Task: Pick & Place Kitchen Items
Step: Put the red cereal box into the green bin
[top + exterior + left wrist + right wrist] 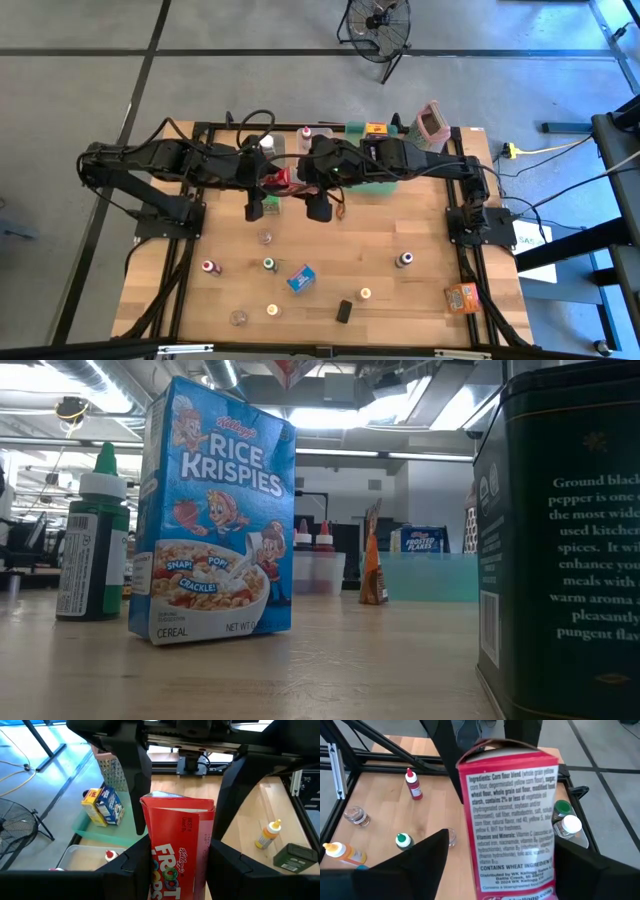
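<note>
Gripping red cereal box (pixel 180 850), left gripper (pixel 177 857).

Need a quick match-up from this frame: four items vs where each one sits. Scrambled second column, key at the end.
1. red Froot Loops box
2. blue Rice Krispies box
3. orange box
4. pink basket

A. at the back edge of the table
B. near the right front corner
C. held in the left gripper
D. on the wood, front middle

Pairs: 1-C, 2-D, 3-B, 4-A
</note>
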`<state>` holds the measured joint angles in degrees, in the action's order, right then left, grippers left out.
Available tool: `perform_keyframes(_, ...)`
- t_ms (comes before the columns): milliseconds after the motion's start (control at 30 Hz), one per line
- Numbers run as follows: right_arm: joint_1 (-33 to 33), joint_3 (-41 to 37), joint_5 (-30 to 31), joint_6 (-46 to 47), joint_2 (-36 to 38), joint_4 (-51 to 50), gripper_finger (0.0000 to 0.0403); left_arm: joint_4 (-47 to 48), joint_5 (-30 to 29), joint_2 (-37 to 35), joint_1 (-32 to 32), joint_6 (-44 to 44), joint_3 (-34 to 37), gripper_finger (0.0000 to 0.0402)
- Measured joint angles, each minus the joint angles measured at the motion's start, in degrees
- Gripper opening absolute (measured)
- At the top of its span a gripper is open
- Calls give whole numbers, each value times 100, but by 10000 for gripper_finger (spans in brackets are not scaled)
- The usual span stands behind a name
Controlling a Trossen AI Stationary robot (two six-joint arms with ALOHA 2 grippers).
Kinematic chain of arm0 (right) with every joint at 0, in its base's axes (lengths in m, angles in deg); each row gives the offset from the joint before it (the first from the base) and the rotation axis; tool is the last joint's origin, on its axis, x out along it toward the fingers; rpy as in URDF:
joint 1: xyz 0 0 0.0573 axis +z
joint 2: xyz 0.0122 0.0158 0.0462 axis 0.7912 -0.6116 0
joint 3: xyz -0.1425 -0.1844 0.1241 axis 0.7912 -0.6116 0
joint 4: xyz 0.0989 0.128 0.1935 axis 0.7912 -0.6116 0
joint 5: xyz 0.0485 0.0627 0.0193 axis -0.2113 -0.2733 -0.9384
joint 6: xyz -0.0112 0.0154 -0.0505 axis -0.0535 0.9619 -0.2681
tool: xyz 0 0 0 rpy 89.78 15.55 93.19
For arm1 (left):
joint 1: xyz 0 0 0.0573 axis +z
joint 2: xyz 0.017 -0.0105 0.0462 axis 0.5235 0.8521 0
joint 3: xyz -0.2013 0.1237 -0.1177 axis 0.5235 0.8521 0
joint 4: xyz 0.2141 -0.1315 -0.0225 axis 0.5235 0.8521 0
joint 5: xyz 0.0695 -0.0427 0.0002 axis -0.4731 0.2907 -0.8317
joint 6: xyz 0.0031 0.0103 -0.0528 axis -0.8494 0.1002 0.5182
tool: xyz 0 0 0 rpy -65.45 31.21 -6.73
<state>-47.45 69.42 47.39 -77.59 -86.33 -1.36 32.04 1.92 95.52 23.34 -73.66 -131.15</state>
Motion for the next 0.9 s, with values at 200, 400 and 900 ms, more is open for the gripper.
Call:
perform_keyframes(200,-4,0,-54,0,0,-44,264,-65,12,0,-2,-2,0,145)
perform_keyframes(400,-54,0,-252,111,0,-176,224,-68,44,1,-2,-2,2,145)
perform_keyframes(900,-70,0,-380,153,4,-215,181,-86,108,2,-2,-80,2,145)
